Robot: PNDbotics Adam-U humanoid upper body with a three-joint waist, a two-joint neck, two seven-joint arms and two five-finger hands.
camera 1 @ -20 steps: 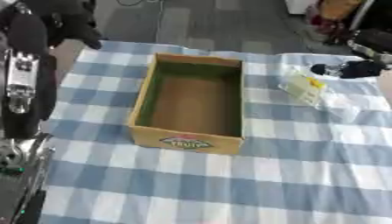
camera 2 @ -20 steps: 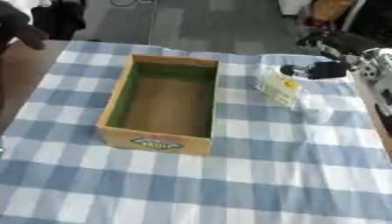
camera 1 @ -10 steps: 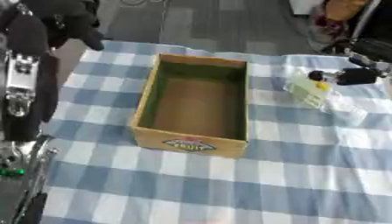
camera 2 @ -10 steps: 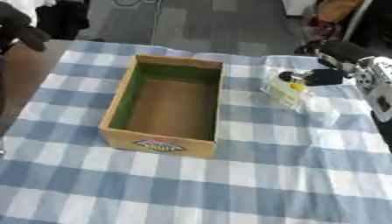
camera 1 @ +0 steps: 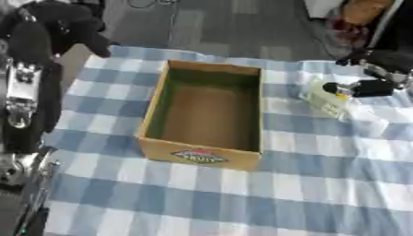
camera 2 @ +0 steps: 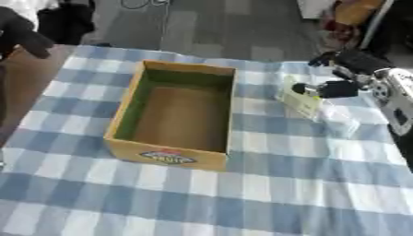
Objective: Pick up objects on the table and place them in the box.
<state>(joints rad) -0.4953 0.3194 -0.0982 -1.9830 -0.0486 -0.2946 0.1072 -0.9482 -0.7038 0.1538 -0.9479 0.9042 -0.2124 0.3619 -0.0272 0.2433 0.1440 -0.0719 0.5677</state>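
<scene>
The right robot hand (camera 2: 343,73) reaches over a yellowish packet (camera 2: 300,101) beside the open box (camera 2: 174,117); whether it is gripping cannot be told. The left robot hand (camera 1: 68,23), fingers curled and empty, shows fully only in the left eye view.

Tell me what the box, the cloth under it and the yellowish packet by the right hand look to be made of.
Box: likely cardboard, matte brown walls and floor, green lining, printed label in front.
Cloth: apparently woven fabric, blue and white checks, lying soft with slight wrinkles.
Packet: probably clear plastic film over something pale yellow; it glints. The right hand is at it.

One box (camera 2: 174,117), one yellow-white packet (camera 2: 301,100), two hands.
</scene>
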